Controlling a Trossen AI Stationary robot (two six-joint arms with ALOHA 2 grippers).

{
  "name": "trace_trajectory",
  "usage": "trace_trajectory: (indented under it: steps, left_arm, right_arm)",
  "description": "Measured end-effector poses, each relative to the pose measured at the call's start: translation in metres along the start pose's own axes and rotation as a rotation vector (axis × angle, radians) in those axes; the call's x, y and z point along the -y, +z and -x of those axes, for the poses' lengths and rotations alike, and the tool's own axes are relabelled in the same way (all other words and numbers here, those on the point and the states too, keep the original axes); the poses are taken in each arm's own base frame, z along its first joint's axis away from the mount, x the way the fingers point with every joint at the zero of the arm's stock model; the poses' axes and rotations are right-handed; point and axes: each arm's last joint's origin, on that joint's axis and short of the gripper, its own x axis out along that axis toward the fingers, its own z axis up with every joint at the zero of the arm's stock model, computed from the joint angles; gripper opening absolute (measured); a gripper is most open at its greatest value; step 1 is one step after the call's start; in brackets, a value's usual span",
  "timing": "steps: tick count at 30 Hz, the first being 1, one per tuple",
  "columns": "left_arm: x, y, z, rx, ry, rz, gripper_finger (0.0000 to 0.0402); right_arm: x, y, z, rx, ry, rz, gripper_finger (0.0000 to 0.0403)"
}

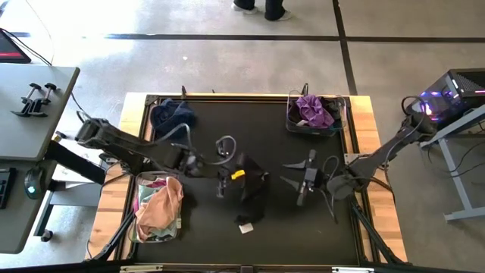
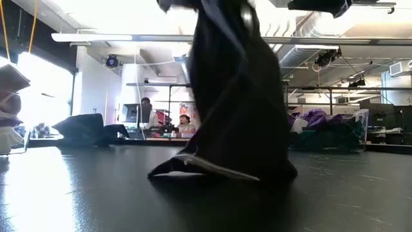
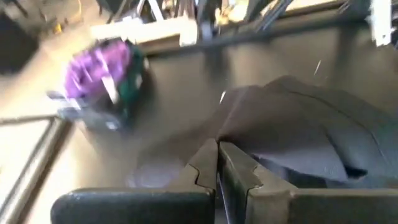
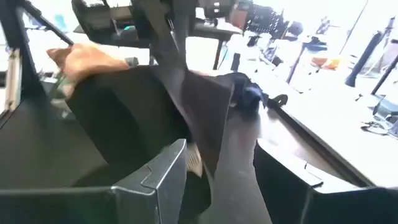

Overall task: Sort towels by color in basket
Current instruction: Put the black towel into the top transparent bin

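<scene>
High view shows a black towel (image 1: 254, 193) near the middle of the dark bench (image 1: 227, 243), between the two arms. The left gripper (image 1: 222, 184) has its jaws pinched tight on one edge of the black towel. Low view shows this towel lifted up tall, with only its bottom corner touching the bench.

The right gripper (image 1: 303, 182) is just beside the towel on the other side. Its jaws stand wide apart — the right wrist view shows the towel hanging between them, but I cannot tell if they touch it.

A small white tag (image 1: 245, 227) is attached to the black towel.

Navy towels lie loose at the far left corner, and other towels sit in two baskets — purple and teal towels (image 1: 312, 112) at the far right, and pink towels (image 1: 161, 206) at the near left.
</scene>
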Motion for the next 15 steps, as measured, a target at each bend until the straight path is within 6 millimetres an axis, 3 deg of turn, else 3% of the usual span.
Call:
trace_trajectory:
  steps: [4, 8, 11, 15]
  left_arm:
    - [0.015, -0.040, -0.024, -0.053, -0.035, 0.088, 0.0000]
    - [0.036, -0.071, -0.034, -0.106, -0.150, 0.110, 0.0001]
    - [0.046, -0.079, -0.033, -0.113, -0.216, 0.108, 0.0019]
    - [0.049, -0.074, -0.031, -0.082, -0.282, 0.155, 0.0074]
  right_arm:
    - [-0.007, -0.013, -0.002, -0.068, 0.011, 0.028, 0.0178]
    - [-0.018, -0.030, -0.016, -0.144, 0.066, 0.089, 0.0178]
    - [-0.027, -0.040, -0.035, -0.169, 0.165, 0.141, 0.0178]
    - [-0.034, -0.054, -0.063, -0.175, 0.294, 0.201, 0.0183]
